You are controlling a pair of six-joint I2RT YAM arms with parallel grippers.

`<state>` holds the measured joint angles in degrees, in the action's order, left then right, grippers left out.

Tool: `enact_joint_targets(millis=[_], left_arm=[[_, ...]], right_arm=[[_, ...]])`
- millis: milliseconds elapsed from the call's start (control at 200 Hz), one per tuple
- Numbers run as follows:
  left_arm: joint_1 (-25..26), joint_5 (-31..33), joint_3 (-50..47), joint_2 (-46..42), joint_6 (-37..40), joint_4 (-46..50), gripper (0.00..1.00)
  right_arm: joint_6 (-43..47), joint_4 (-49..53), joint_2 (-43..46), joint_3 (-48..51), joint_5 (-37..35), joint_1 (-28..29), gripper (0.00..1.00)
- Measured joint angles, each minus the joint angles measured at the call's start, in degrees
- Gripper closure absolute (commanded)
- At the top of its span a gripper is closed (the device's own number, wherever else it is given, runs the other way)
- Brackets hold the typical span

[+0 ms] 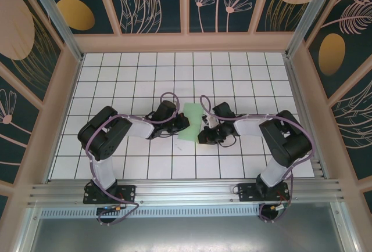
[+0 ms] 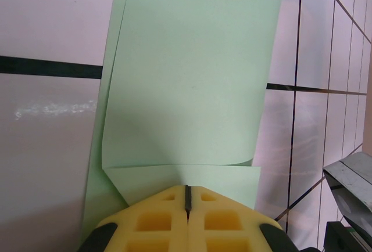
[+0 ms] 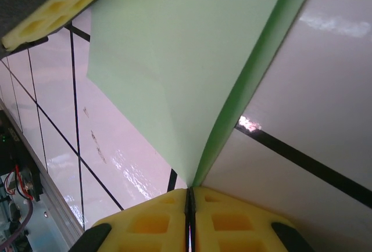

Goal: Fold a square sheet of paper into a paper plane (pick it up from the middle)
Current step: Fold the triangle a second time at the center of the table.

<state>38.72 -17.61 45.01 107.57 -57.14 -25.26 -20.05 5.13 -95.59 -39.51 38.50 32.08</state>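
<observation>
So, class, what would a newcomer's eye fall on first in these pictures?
The pale green sheet of paper, partly folded over, lies in the middle of the white grid table. The left gripper, shut, pinches it; the right gripper, slightly open, is at its edge.

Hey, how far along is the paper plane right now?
Done: the sheet is bent over itself into two loose layers. In hand: left gripper is shut on the sheet, right gripper is slightly open at its edge. Still to do: no pressed centre crease, no nose folds, no dart shape yet.
</observation>
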Motion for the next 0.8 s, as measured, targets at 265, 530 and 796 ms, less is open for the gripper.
enact_joint_targets(millis=[265,530,796], left_arm=[[-0.02,0.57,0.52,-0.79,0.83,2.16,0.89],[-0.09,1.73,2.58,-5.38,2.12,6.64,0.82],[-0.09,3.56,2.84,-8.41,2.91,8.35,0.87]], right_arm=[[-1.20,0.94,6.62,0.15,-0.90,-3.72,0.71],[-4.90,-2.67,6.01,-1.75,-4.50,-4.76,0.51],[-7.34,-6.21,2.47,-2.75,-4.61,-4.70,0.46]])
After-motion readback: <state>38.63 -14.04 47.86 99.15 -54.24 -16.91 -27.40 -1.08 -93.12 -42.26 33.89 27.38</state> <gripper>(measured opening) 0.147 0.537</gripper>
